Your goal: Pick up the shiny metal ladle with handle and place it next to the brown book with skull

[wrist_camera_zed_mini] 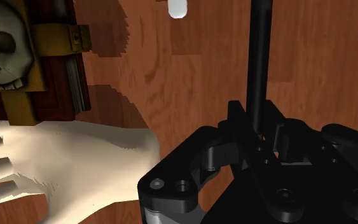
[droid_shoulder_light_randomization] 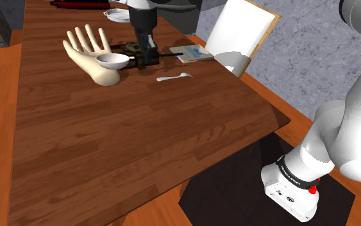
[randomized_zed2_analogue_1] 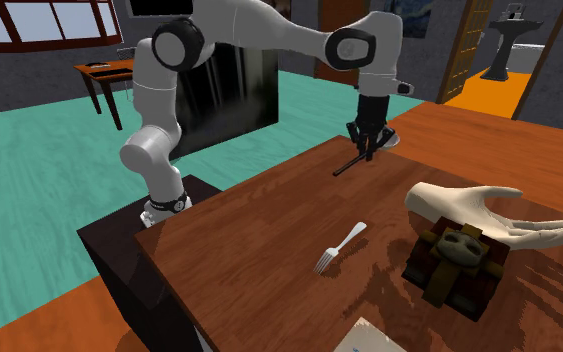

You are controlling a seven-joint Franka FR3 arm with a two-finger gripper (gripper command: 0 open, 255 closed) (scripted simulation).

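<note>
Wrist view showed the gripper (wrist_camera_zed_mini: 259, 124) closed narrowly on the ladle (wrist_camera_zed_mini: 260, 57), clasping its dark handle. The ladle hung above the table (randomized_zed2_analogue_1: 249, 230), near the brown skull book (wrist_camera_zed_mini: 18, 57) but not beside it. A pale hand model (wrist_camera_zed_mini: 63, 159) lay just beside the book (a fork (randomized_zed2_analogue_1: 341, 245) lay near it too).
</note>
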